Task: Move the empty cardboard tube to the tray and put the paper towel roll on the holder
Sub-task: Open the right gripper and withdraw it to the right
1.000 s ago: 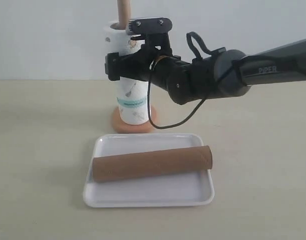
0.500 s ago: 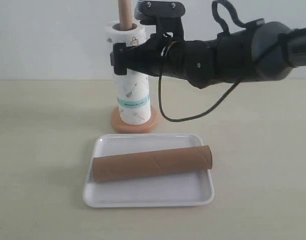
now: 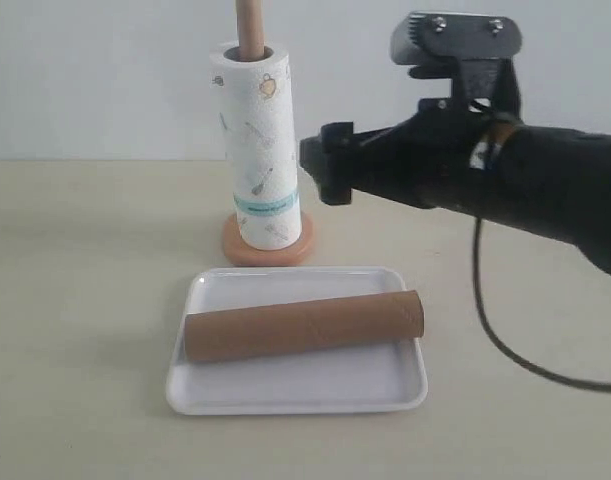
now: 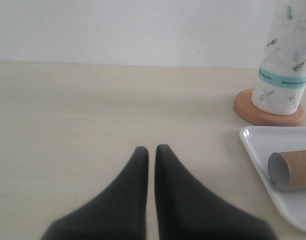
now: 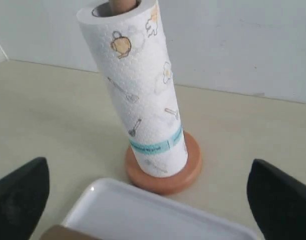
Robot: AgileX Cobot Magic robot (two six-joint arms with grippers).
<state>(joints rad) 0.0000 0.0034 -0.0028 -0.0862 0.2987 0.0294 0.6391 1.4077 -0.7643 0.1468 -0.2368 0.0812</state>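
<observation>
Standing clear of paper towel roll, right gripper gapes.

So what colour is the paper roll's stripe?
Teal; the band shows best in the right wrist view.

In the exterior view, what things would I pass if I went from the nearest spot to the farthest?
tray → empty cardboard tube → holder, with the paper towel roll standing on it
</observation>
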